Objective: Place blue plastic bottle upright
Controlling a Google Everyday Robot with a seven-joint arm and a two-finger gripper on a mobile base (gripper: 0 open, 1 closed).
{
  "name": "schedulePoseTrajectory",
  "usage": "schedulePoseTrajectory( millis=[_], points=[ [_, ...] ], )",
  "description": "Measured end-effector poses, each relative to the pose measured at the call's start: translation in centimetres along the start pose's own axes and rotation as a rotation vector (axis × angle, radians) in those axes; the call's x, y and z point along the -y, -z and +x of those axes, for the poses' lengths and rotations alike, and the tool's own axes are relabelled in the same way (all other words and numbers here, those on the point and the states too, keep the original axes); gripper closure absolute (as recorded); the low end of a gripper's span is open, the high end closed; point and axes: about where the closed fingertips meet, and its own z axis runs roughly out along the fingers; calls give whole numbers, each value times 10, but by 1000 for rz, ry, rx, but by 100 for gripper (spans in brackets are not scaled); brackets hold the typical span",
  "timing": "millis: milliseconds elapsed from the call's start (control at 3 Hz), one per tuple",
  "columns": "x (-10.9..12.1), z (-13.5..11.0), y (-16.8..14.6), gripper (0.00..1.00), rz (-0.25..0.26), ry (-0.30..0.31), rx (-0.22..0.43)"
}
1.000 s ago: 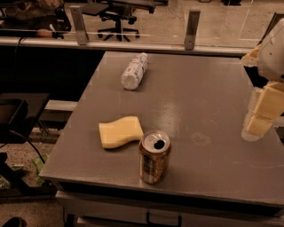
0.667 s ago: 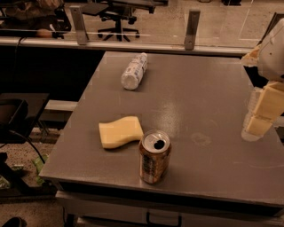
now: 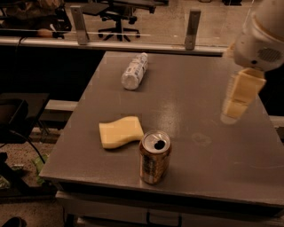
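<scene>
The blue plastic bottle [image 3: 134, 71] lies on its side on the far left part of the grey table [image 3: 208, 146], its length running away from the camera. It is clear and ribbed with a pale label. My gripper [image 3: 239, 95] hangs above the right side of the table, well to the right of the bottle and apart from it. It holds nothing that I can see.
An orange-brown soda can [image 3: 155, 156] stands upright near the front edge. A yellow sponge [image 3: 120, 131] lies flat just left of it. A glass barrier with metal posts [image 3: 192, 29] runs behind the table. Office chairs [image 3: 120, 13] stand beyond it.
My gripper has moved a little to the left and away from the camera, over the table's right side. The bottle, can and sponge have not moved.
</scene>
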Motion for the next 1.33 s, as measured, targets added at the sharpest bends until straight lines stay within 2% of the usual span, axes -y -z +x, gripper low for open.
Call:
schedulePoseTrajectory(
  millis=[333,667,1000,1333],
  points=[
    [32,-17,-19,0,-30,-52,-3],
    [68,-33,-40,0,-54,-156,16],
    [105,-57,-65,0,-53,-304,32],
    [120,-71,-81,0,-47,-413,29]
  ],
)
